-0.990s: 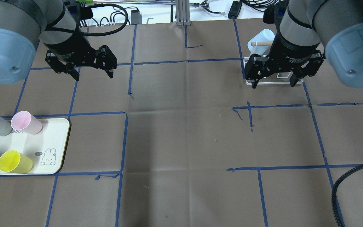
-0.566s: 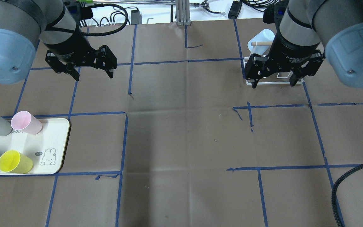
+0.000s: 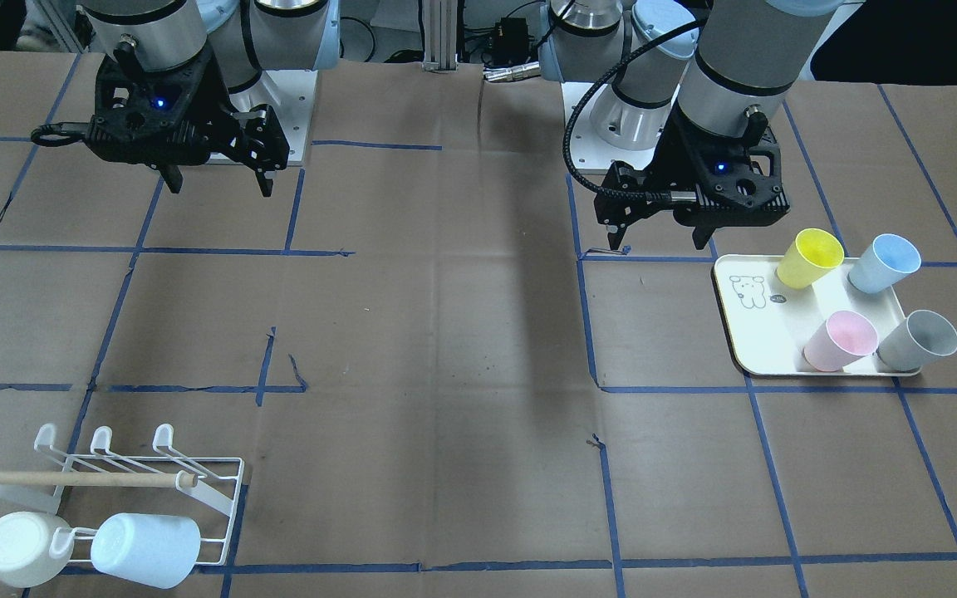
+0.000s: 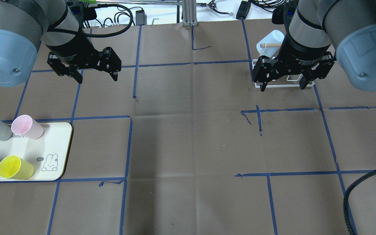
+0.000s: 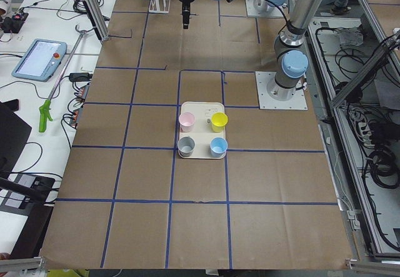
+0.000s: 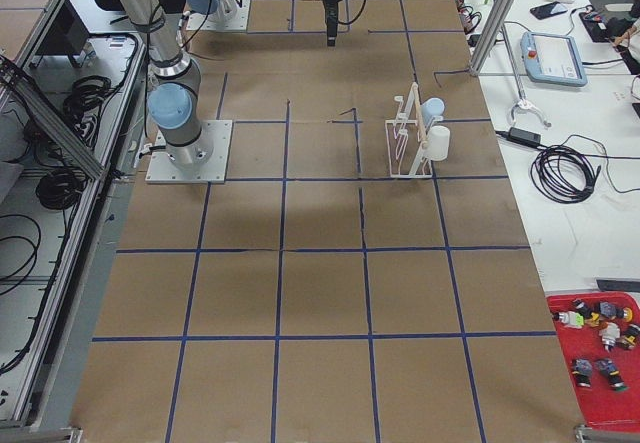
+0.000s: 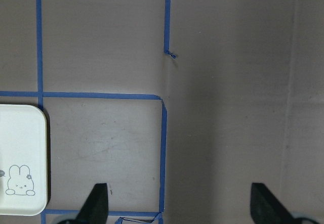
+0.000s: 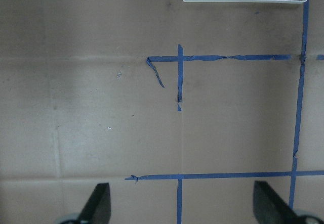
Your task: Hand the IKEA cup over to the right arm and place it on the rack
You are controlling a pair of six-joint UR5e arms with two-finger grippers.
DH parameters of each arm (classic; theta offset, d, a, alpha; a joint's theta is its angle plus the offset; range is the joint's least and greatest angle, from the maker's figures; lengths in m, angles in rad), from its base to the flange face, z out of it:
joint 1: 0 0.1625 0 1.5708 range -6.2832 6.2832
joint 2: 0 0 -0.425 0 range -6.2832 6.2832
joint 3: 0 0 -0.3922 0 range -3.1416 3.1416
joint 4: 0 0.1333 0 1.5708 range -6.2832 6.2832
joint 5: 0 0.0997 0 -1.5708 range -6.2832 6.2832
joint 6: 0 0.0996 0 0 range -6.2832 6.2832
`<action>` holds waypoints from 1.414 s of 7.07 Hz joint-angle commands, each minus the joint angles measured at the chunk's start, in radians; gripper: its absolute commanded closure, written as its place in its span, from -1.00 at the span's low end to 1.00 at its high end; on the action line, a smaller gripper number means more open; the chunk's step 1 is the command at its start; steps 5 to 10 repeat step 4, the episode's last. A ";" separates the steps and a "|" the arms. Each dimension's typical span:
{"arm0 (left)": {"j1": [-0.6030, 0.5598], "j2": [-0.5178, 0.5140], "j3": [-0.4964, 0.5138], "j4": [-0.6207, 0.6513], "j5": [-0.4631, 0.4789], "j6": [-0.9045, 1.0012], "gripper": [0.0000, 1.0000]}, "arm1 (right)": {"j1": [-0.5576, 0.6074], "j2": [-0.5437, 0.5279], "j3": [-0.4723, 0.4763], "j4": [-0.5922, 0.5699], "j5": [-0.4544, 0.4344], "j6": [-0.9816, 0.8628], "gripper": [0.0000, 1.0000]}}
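Currently the black two-finger left claw [image 4: 97, 79] and right claw [image 4: 283, 88] hang wide open, empty. Pastel plastic cups [image 3: 807, 259] stand on the cream rabbit-print tray [image 3: 765, 336]; probably light, stiff, slick, so pinch one wall at the rim.

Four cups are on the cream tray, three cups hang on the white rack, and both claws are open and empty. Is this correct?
No. The rack holds two cups, not three: a white cup and a pale blue cup, shown in the exterior front-facing view. Four cups are on the tray; left claw and right claw are open and empty.
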 commanded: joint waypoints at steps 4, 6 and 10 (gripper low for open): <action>0.000 0.000 0.000 0.002 0.000 0.000 -0.99 | 0.000 -0.001 0.002 0.000 0.002 0.007 -0.99; 0.000 0.000 0.000 0.002 0.000 0.000 -0.99 | 0.000 -0.001 0.002 0.000 0.002 0.007 -0.99; 0.000 0.000 0.000 0.002 0.000 0.000 -0.99 | 0.000 -0.001 0.002 0.000 0.002 0.007 -0.99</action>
